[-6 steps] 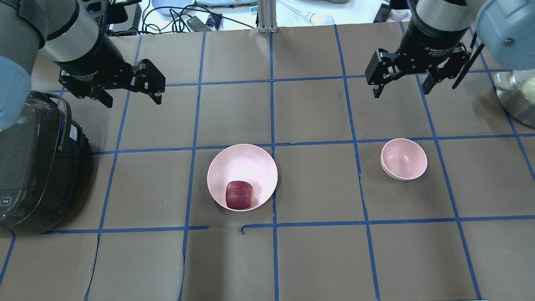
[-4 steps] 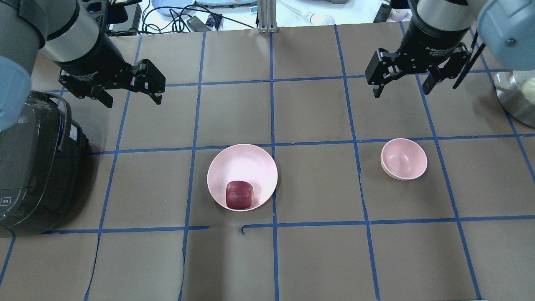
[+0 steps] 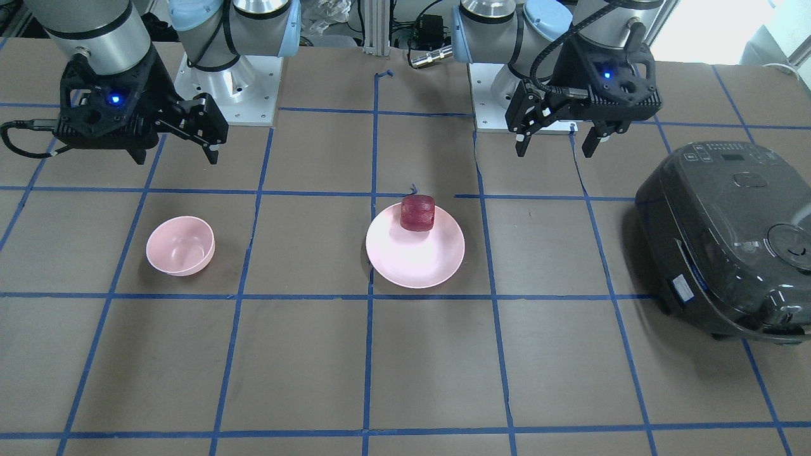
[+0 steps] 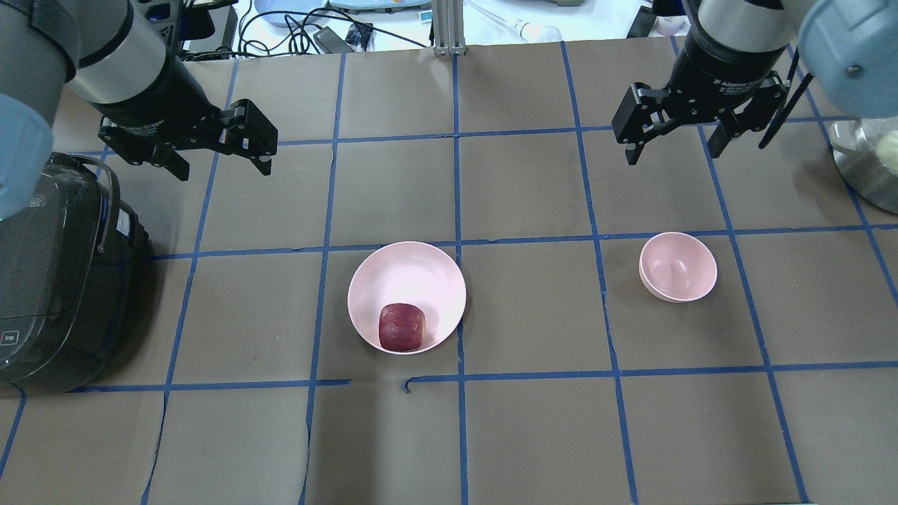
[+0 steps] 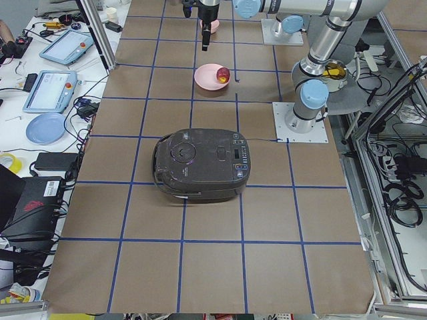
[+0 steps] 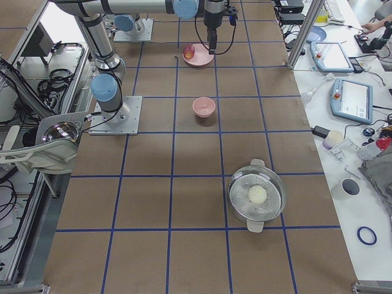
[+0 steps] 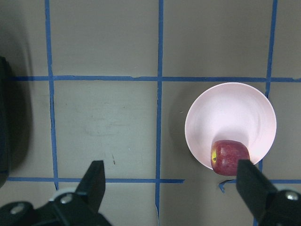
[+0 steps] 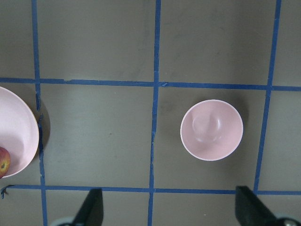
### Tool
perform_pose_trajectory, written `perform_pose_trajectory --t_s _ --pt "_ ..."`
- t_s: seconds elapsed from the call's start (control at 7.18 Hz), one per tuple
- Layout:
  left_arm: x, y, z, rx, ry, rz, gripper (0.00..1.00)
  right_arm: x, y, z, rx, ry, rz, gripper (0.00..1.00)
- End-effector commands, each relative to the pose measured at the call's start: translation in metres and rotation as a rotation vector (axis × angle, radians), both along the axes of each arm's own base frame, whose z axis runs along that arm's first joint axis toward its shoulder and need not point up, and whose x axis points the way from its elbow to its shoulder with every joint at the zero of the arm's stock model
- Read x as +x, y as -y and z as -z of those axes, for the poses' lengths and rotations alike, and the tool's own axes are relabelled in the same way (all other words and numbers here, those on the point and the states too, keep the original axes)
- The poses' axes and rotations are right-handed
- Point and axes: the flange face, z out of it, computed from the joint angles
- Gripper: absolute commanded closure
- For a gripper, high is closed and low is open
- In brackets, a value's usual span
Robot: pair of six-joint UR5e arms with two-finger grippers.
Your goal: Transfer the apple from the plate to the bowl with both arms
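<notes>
The dark red apple (image 4: pixel 402 327) lies on the near edge of the pale pink plate (image 4: pixel 414 273) at the table's middle; it also shows in the front view (image 3: pixel 417 213) and in the left wrist view (image 7: pixel 230 157). The small pink bowl (image 4: pixel 678 266) stands empty to the right, also in the right wrist view (image 8: pixel 211 130). My left gripper (image 4: pixel 219 163) is open and empty, high above the table, far left of the plate. My right gripper (image 4: pixel 673 151) is open and empty, high above the table behind the bowl.
A black rice cooker (image 4: pixel 56 273) stands at the table's left edge. A steel pot (image 4: pixel 866 161) with a pale round thing inside stands at the right edge. Blue tape lines grid the brown table cover (image 4: pixel 533 435).
The right gripper has not moved. The left arm, apple, plate and bowl have not moved.
</notes>
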Motion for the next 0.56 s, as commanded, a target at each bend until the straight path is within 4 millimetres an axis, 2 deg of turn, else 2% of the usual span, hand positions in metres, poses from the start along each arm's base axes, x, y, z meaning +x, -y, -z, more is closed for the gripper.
perform_pose_trajectory --t_s 0.0,0.42 --pt "0.0001 0.0009 0.0005 0.0 -0.005 0.004 0.0 0.0006 0.0001 0.0007 0.003 0.006 -0.006 0.0" --pt "0.0008 0.0017 0.0005 0.0 -0.005 0.009 0.0 -0.0001 0.0001 0.0018 0.009 -0.002 -0.008 0.0"
